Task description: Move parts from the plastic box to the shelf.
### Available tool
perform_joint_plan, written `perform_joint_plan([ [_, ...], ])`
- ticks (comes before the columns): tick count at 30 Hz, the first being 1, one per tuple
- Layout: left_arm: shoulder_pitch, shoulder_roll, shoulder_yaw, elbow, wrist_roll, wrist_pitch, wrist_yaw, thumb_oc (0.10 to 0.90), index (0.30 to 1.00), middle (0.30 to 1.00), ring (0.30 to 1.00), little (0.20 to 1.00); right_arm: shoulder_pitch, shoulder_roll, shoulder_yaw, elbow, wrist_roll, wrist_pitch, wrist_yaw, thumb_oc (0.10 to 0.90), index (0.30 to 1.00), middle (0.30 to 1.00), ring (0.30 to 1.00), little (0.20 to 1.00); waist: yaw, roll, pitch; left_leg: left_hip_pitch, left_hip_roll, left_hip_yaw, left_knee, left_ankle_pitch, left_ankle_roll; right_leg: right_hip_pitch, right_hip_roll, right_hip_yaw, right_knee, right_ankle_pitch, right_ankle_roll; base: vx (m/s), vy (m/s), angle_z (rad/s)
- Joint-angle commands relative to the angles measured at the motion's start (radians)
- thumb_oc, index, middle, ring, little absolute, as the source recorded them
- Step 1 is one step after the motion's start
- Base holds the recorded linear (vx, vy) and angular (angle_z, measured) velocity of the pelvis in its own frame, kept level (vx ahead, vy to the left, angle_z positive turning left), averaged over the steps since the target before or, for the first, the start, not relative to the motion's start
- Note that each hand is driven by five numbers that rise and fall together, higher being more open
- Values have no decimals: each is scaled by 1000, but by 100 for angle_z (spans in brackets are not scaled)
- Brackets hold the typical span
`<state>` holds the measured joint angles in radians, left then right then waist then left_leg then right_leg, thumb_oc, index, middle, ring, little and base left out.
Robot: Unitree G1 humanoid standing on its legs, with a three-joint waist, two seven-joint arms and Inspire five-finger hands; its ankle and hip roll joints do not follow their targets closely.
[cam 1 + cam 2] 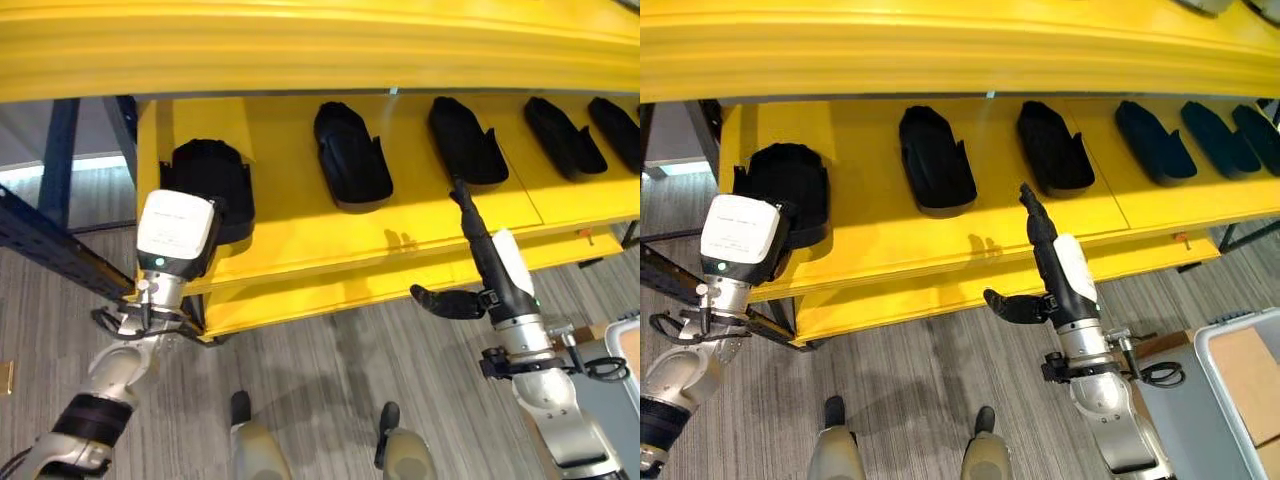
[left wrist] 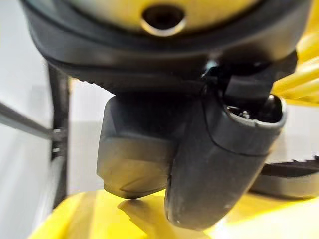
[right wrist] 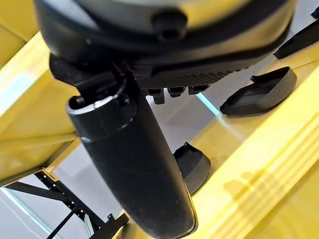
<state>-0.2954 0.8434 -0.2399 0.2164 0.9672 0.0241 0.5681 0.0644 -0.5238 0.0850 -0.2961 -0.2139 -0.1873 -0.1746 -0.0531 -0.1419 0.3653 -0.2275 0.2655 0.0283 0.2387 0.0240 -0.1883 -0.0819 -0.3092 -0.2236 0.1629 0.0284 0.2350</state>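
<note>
Yellow shelf [image 1: 880, 240], black parts lying in a row on it, long axes running front to back, leftmost part [image 1: 790, 190] against left hand [image 1: 740, 240], grip unclear, right hand [image 1: 1045, 250] at shelf front, fingers straight, empty

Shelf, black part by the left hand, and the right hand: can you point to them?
Yellow shelf [image 1: 290, 235], left eye view, bare board.
Leftmost black part [image 1: 205, 175], left eye view, its top.
Right hand [image 1: 492, 262], left eye view, back of the hand.
</note>
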Motion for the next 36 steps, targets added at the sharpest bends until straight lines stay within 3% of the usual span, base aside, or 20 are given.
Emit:
perform_joint_plan([
  [1,-71,38,5,-17,37,-22,35,400,300,300,300,300,-83,-31,-48,-63,36,-93,-51,900,1000,1000,1000,1000,-17,-11,-41,35,2,41,-2,4,39,-30,17,18,94,-51,-33,-17,1,-14],
  [9,-138,38,-108,51,71,-30,14,400,300,300,300,300,-83,-42,-36,-62,41,-106,-57,900,1000,1000,1000,1000,-29,-20,-18,24,6,42,9,4,33,-43,19,31,103,-48,-34,0,0,0],
  [14,-147,26,-119,94,64,-16,13,400,300,300,300,300,-87,-43,-33,-57,39,-109,-64,900,1000,1000,1000,1000,-30,-23,-7,19,9,41,19,3,31,-51,22,35,109,-46,-35,0,0,0],
  [36,-111,13,38,271,-73,90,63,400,300,300,300,300,-90,-47,-31,-68,57,-102,-44,900,1000,1000,1000,1000,-19,-64,-8,-14,23,28,50,-3,26,-72,35,43,124,-45,-41,2,-1,-1],
])
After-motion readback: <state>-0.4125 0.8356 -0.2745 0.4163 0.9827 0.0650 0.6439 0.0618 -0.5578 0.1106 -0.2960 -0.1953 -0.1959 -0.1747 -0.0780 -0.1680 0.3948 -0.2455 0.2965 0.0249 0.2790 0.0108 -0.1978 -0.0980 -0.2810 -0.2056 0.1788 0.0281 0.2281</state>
